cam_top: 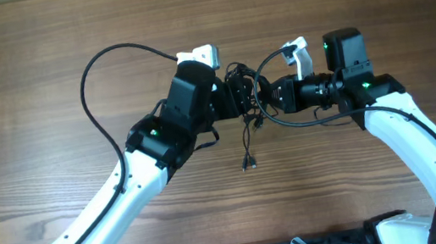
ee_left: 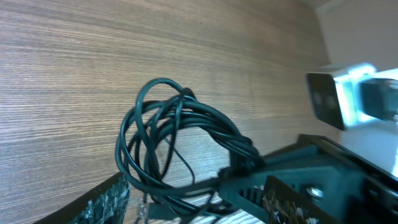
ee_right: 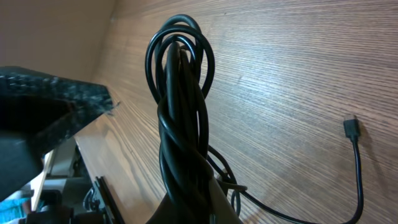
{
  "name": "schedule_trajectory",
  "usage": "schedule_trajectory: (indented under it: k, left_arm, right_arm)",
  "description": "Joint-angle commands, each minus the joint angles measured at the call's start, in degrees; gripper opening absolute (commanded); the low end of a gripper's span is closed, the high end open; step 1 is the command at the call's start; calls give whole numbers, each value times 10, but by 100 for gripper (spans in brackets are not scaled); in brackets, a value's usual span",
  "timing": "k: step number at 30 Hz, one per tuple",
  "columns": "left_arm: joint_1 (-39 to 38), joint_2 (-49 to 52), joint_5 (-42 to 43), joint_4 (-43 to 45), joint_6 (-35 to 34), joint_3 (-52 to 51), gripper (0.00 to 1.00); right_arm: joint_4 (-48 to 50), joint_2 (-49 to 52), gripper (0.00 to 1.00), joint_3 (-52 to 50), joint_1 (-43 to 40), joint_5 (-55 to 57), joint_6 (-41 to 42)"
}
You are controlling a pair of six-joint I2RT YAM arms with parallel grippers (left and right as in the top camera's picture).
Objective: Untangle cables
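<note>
The looped bundle of thin cables (ee_left: pixel 180 143) is glossy black throughout, plug end included. The wooden surface (cam_top: pixel 23 72) is warm mid-brown, streaked with fine darker grain lines. The left robot arm (cam_top: pixel 113 197) and right robot arm (cam_top: pixel 402 126) have white shells, black joints and small glowing green lights

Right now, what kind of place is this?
Probably a robot lab workbench: a wooden table, two white robot arms reaching in, and tangled black cables between them.

Matt wood-grain table (cam_top: pixel 22 64), glossy smooth black cables (ee_right: pixel 183 124), speckled rough-textured black fingers (ee_right: pixel 50 99), smooth white plastic arm shells (cam_top: pixel 109 201)
</note>
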Motion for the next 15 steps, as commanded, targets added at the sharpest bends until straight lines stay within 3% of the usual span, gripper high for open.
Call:
schedule_trajectory:
  k: [1,8,10,15]
  left_arm:
    - [3,28,-15,4,-2,5,70]
    - [5,49,-42,38,-2,5,70]
    - [8,49,-42,42,-2,5,62]
    - [8,51,-42,46,-2,5,57]
  right_arm:
    - [0,-2,4,2,2,-30,-13]
    - [-2,-2,4,2,2,-55,-31]
    - [-4,-2,5,2,2,-55,-31]
    - [-5,-2,4,2,2,-58,-31]
